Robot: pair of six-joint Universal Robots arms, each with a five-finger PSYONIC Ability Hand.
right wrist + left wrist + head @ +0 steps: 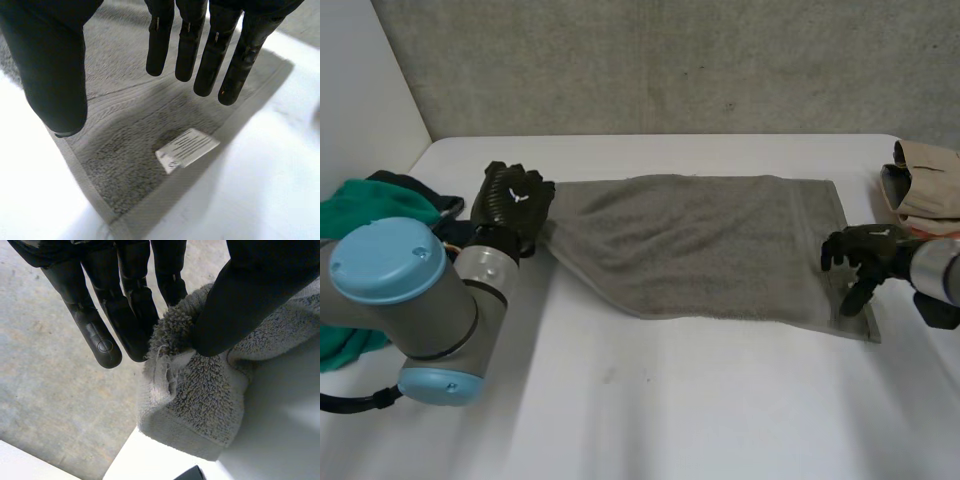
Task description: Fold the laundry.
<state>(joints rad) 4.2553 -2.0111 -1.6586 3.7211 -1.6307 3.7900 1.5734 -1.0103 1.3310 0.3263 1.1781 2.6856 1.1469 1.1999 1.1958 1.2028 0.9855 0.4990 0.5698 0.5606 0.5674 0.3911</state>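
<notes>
We see the left robot hand (510, 205) pinching the left corner of the grey towel (700, 245), the right robot hand (865, 255) half-curled and empty over its near right corner.

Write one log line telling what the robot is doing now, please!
left robot hand: pinches grey towel corner | right robot hand: open over other end, by white label | fold: not started
</notes>
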